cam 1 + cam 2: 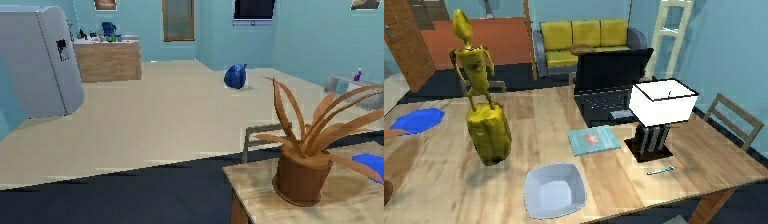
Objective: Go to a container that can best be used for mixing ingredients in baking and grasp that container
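A pale grey-blue bowl (554, 189) with a squarish rim lies on the wooden table (714, 160) near its front edge in the arm side view. A flat blue plate (417, 121) rests at the table's left end. In the forward view, several small things (105, 35) stand on a wooden counter (108, 62) at the back left, too small to name.
On the table stand a tall yellow statue (482, 95), an open laptop (612, 82), a white-shaded lamp (660, 112) and a teal book (593, 140). A yellow sofa (589, 42) lies beyond. Forward: a potted plant (310, 140), grey fridge (40, 60), blue bag (236, 75), wide bare floor.
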